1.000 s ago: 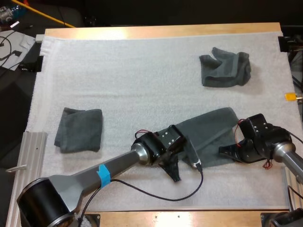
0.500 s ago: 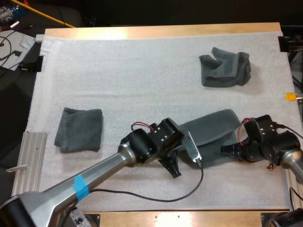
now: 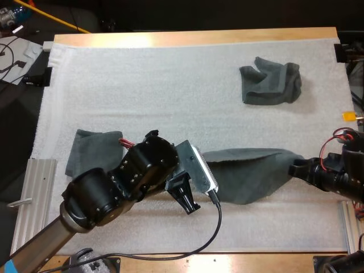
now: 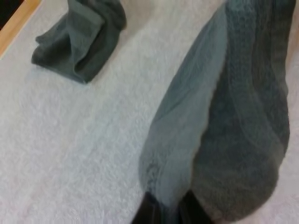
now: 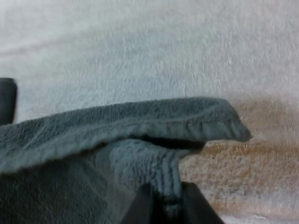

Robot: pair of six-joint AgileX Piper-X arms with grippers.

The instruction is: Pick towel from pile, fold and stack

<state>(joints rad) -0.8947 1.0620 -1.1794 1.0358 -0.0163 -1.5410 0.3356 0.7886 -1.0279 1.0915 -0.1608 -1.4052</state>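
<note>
One towel (image 3: 250,175), long axis L-R; ends pinched.

A white mat (image 3: 170,85) covers most of a wooden table (image 3: 199,36), whose bare edge runs along the far side. A ribbed metal rail (image 3: 37,176) lies near left.

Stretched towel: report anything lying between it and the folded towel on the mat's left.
Nothing visible lies on the white mat between the stretched towel and the folded towel. My left arm, holding the towel's end, hangs over that gap and hides part of it.
</note>
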